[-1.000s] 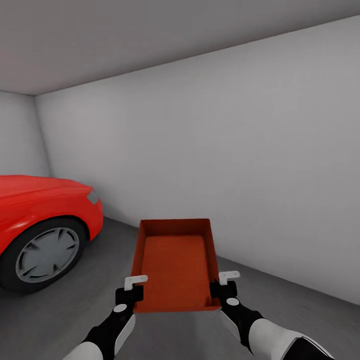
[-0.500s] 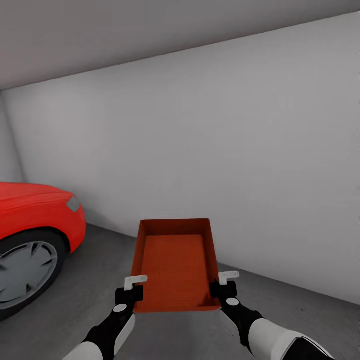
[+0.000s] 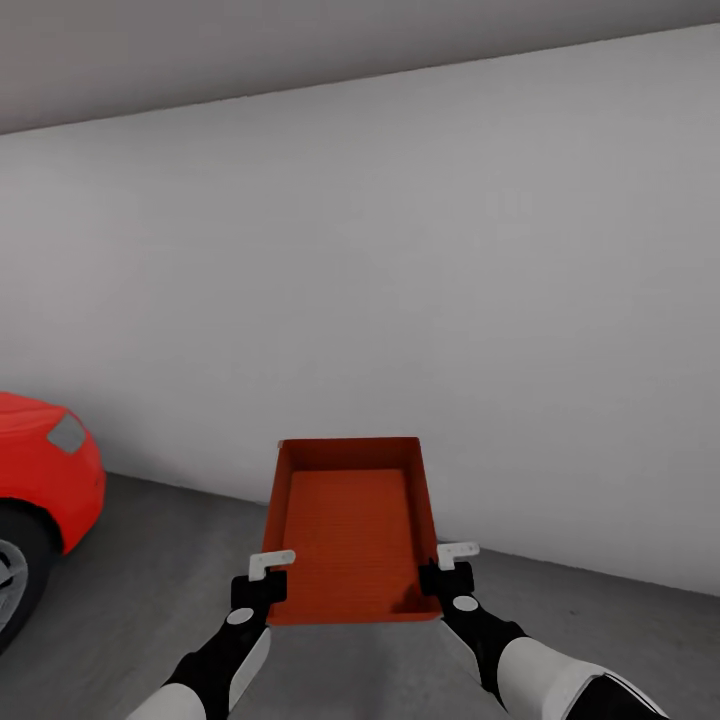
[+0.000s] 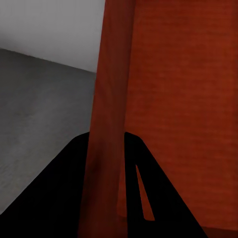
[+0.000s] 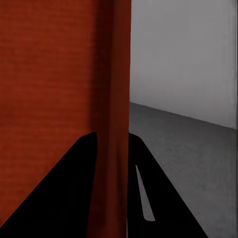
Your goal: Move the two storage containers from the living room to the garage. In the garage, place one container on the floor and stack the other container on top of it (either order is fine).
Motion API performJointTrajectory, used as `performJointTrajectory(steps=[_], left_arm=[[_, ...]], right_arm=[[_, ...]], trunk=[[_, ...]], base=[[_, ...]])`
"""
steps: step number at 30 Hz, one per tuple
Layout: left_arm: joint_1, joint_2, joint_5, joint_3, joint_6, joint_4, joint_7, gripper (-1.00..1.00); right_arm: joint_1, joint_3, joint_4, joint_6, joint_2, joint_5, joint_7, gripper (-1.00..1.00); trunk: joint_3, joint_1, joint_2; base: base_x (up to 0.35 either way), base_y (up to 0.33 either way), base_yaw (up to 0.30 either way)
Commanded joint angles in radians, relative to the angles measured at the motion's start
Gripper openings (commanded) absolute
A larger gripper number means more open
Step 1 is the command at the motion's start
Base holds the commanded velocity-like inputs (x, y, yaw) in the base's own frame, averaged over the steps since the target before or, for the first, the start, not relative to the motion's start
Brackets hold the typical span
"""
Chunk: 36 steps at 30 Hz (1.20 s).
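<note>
Red car (image 3: pixel 40 470): sitting at the far left edge of the head view, on the dark grey floor (image 3: pixel 150 560).
Left gripper (image 3: pixel 262 582): clamping the container's left wall near its near corner; in the left wrist view its dark fingers (image 4: pixel 144 198) are straddling that wall.
Storage container (image 3: pixel 350 530): hanging level between both arms, clear of the floor, open side up, empty, facing a pale grey wall (image 3: pixel 400 300).
Handling, judged: walls are holding straight under the pinch, so probably stiff and light; smooth sides may be slipping if one arm leads. Side walls look like the right hold.
Right gripper (image 3: pixel 450 575): pinching the right wall, fingers (image 5: pixel 74 198) either side of it.
</note>
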State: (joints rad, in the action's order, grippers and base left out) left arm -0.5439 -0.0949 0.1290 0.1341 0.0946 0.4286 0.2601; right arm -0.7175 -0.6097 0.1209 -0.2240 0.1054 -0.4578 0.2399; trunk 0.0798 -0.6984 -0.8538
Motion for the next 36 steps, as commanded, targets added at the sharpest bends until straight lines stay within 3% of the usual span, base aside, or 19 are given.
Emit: performJointTrajectory(steps=[1, 23, 36], left_arm=[[-0.001, 0.001, 0.009, -0.001, 0.002, 0.001, 0.010, -1.00], [0.000, 0.001, 0.009, -0.001, 0.002, 0.001, 0.011, -1.00], [-0.001, 0.002, 0.009, -0.001, 0.002, 0.008, 0.013, -1.00]], right_arm=[[-0.002, 0.065, 0.002, -0.003, 0.000, -0.053, 0.002, -1.00], [-0.002, 0.065, 0.002, -0.003, -0.001, -0.053, 0.002, -1.00], [-0.002, 0.065, 0.002, -0.003, -0.002, -0.051, 0.002, -1.00]], trunk=[[0.001, -0.001, -0.001], [0.001, -0.001, -0.001], [0.001, -0.001, -0.001]], base=[[0.323, 0.153, -0.289], [0.323, 0.141, -0.287], [0.255, 0.079, -0.030]])
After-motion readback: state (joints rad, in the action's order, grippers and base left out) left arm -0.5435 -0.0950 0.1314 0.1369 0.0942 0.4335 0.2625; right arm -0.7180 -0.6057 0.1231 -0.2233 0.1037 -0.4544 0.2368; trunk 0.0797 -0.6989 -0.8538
